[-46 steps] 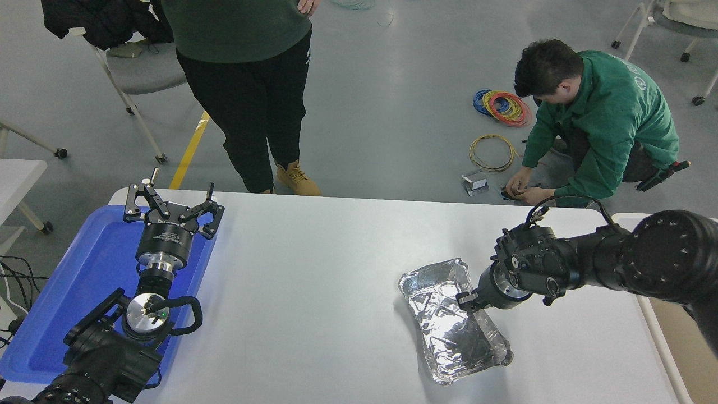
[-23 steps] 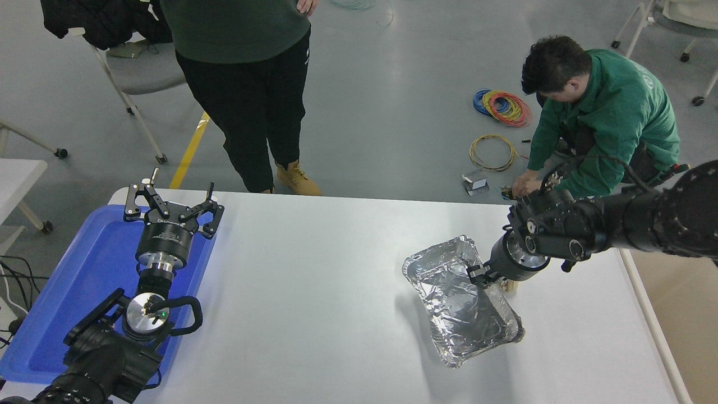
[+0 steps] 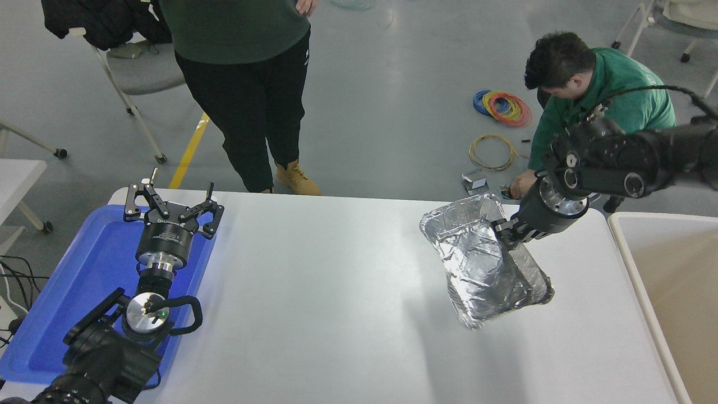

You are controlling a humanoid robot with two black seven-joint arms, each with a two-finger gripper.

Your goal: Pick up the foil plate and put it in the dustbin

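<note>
The right gripper [image 3: 506,231] clamps the foil plate [image 3: 482,264] by its rim, lifted and tilted above the table's right side, near the dustbin [image 3: 628,255] beyond the right edge.

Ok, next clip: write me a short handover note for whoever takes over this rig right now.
Right gripper: shut on the foil plate, gripping its right rim; plate is tilted, raised off the table.
Left gripper: open, parked over the blue tray.
Dustbin: at the table's right edge, to the right of the plate.
Done: plate grasped and lifted.
Left: carry it right over the dustbin and release.
</note>
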